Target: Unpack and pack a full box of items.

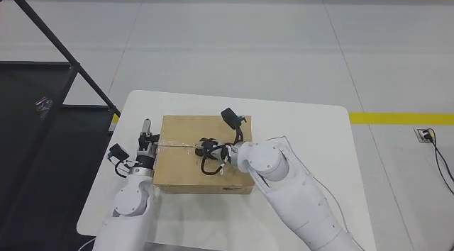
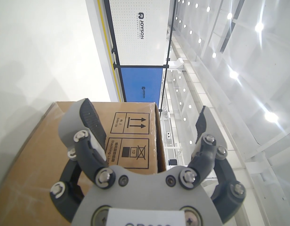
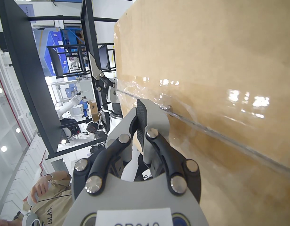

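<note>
White rounded table (image 1: 305, 130) holds a taped cardboard box (image 1: 181, 169). L gripper (image 2: 145, 116), ribbed inside, spread wide at box end; R gripper (image 3: 141, 114) pressed together by glossy tape (image 3: 206, 128) seam.

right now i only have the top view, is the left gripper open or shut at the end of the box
observer: open, the left gripper has its fingers spread wide in front of the printed end face of the box
operator: and the right one
observer: the right gripper is shut on nothing, pads together, beside the tape seam on the box top
operator: tape cut yet
observer: cannot tell, but the tape is wrinkled by those fingertips
</note>
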